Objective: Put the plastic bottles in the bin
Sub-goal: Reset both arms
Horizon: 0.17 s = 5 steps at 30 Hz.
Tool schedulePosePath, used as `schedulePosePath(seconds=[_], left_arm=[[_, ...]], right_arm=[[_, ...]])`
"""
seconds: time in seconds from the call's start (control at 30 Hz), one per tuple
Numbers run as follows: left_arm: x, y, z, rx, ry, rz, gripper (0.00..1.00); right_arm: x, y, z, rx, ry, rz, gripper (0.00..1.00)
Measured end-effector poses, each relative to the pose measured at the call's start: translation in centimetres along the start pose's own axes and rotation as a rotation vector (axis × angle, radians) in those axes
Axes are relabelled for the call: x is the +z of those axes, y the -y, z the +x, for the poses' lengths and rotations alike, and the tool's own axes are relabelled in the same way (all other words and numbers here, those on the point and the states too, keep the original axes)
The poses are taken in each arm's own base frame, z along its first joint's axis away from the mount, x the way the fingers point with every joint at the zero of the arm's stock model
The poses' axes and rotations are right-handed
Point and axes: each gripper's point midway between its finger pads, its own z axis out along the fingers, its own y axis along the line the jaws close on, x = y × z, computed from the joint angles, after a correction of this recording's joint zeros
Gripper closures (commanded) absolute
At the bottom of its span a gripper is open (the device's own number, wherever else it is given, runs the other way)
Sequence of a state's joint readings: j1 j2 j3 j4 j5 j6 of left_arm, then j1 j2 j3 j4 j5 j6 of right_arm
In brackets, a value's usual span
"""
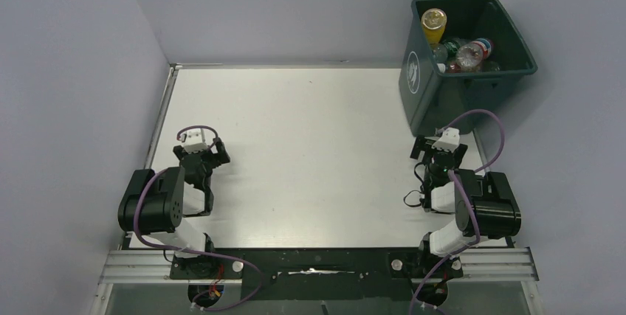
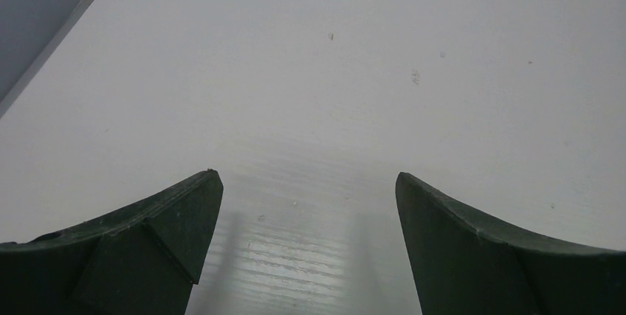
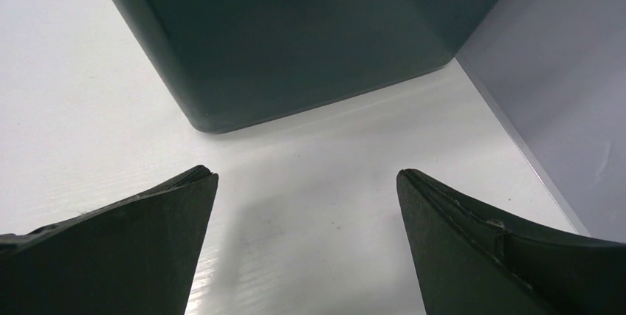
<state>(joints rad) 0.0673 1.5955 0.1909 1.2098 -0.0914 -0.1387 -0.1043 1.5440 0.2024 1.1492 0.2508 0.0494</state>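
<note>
At two o'clock on the bench (image 1: 310, 130), tight in the far right corner, the bin (image 1: 432, 105) stands upright. The bottles (image 1: 471, 53) lie piled inside it: a yellow one (image 1: 433, 23) pokes up at its far left, and clear ones with red labels crowd beside it. We cannot count how many are in there, since the pile hides its lower layers. We see no bottle anywhere on the bench, nor in either wrist view. The left fingers (image 2: 148, 248), at about eight o'clock, are spread wide over bare bench and grip nothing. The right fingers (image 3: 133, 248), at about four o'clock, are likewise wide apart and empty. From their wrist view the bin's lower edge sits at twelve o'clock, near but not touching. We judge the task finished, or as good as finished: every bottle we can find is already in the bin, and nothing is left for us to pick up unless one lies hidden outside these views.
</note>
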Motion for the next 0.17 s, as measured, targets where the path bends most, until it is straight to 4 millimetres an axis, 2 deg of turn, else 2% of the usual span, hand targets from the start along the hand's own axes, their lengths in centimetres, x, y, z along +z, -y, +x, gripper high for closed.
schedulePosePath(seconds=[0.17], left_arm=[[0.05,0.49,0.06,0.025,-0.002,0.009,0.11]], right_arm=[[0.14,-0.29,0.03,0.006,-0.005,-0.018,0.02]])
